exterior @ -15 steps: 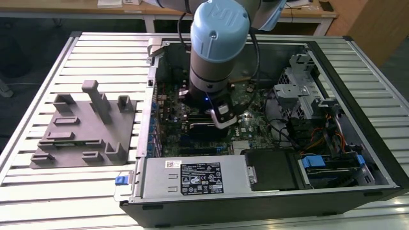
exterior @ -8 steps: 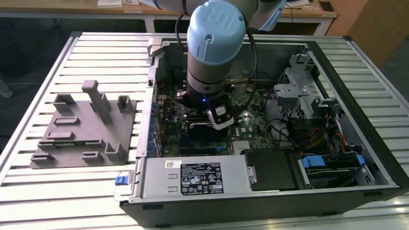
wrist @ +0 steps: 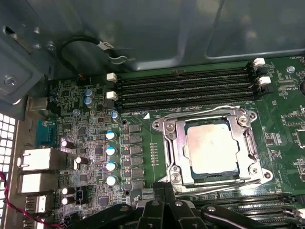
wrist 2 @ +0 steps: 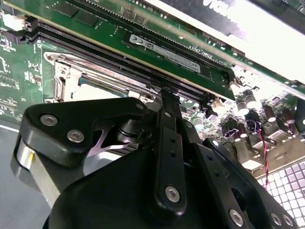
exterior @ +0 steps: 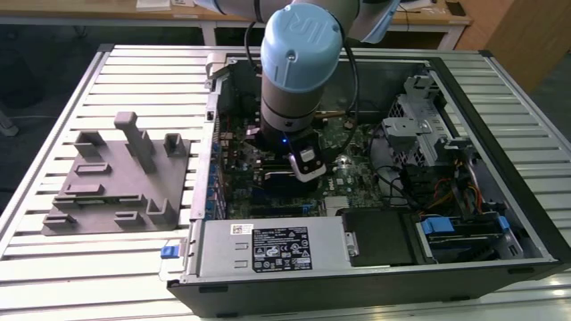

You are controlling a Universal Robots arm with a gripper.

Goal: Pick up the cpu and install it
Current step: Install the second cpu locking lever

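The cpu (wrist: 212, 150), a small square chip with a pale silvery top, lies flat in the motherboard socket, ringed by the metal socket frame (wrist: 171, 143). In the first wrist view my gripper (wrist: 164, 187) hangs just beside the socket's edge, fingertips pressed together with nothing between them, apart from the chip. The second wrist view shows the gripper (wrist 2: 164, 95) from behind, over the socket frame (wrist 2: 62, 78) and next to the memory slots. In the exterior view the arm (exterior: 299, 60) reaches straight down into the open computer case (exterior: 499, 114).
Memory slots (wrist: 186, 88) run along one side of the socket, and upright capacitors (wrist: 111, 157) stand on another. A large grey fixture (exterior: 116, 180) with upright tabs lies on the slatted table at the exterior view's left. The power supply (exterior: 267, 247) and drive cage (exterior: 419, 127) crowd the case.
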